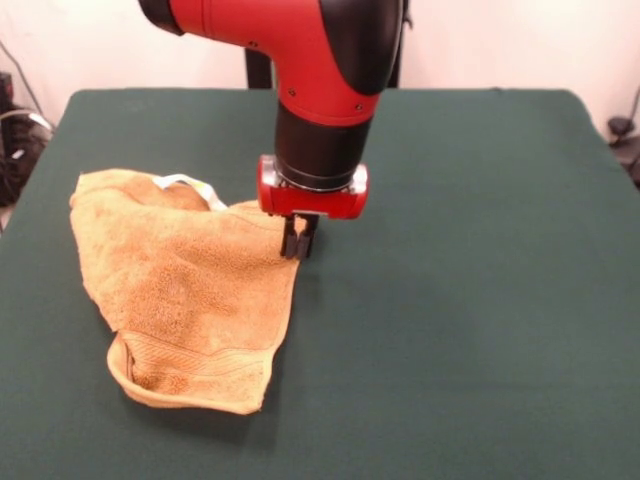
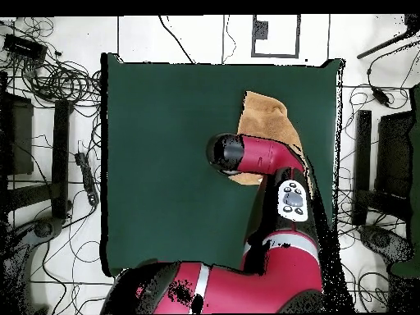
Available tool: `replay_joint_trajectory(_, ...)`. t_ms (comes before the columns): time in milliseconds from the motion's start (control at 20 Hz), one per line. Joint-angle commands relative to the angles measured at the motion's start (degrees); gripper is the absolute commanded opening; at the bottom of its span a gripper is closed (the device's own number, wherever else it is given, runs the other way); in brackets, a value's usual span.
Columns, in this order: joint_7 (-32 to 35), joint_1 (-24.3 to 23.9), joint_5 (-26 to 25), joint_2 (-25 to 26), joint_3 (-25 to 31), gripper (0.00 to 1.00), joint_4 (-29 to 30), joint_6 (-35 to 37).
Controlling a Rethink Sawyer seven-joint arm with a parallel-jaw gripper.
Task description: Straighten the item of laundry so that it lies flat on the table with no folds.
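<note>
Hand (image 1: 298,243): black fingers drawn close together, pointing straight down below a red wrist collar, tips at the towel's edge at about 3 o'clock of the cloth; whether any terry is pinched between them cannot be told; seen from overhead the hand is hidden under the arm's own joint.
Towel (image 1: 185,290): golden-orange terry, crumpled and folded over, roughly triangular in the front view; a woven border band shows at its 6 o'clock corner, where the hem curls up; a white tag loop (image 1: 188,184) lies at its 12 o'clock edge; it occupies the 9 o'clock part of the bench in the front view, and in the overhead view (image 2: 267,123) it sits toward 2 o'clock, partly covered by the arm.
Bench (image 1: 480,300): dark green cloth; bare over its 3 o'clock half in the front view.
</note>
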Motion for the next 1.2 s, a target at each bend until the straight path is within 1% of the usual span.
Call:
replay_joint_trajectory(50,11.4,3.0,2.4,-1.6,2.9,0.00,4.9,3.3)
replay_joint_trajectory(100,11.5,3.1,2.6,-1.6,2.8,0.00,5.0,4.0)
replay_joint_trajectory(150,11.7,3.1,2.7,-1.6,2.6,1.00,5.1,4.6)
replay_joint_trajectory(250,10.4,3.1,1.9,-1.9,2.9,1.00,5.2,3.9)
replay_joint_trajectory(550,9.8,3.5,0.9,-2.7,2.6,1.00,6.8,2.8)
replay_joint_trajectory(600,10.1,3.5,0.7,-3.0,2.9,1.00,7.4,0.7)
replay_joint_trajectory(700,9.5,3.7,0.7,-3.7,2.8,1.00,9.1,3.4)
replay_joint_trajectory(800,9.1,3.4,0.4,-4.0,3.2,1.00,10.5,1.9)
replay_joint_trajectory(1000,9.5,3.8,-0.8,-4.7,2.4,1.00,12.8,-0.6)
replay_joint_trajectory(1200,8.2,2.3,-1.2,-4.6,4.4,1.00,15.0,-4.2)
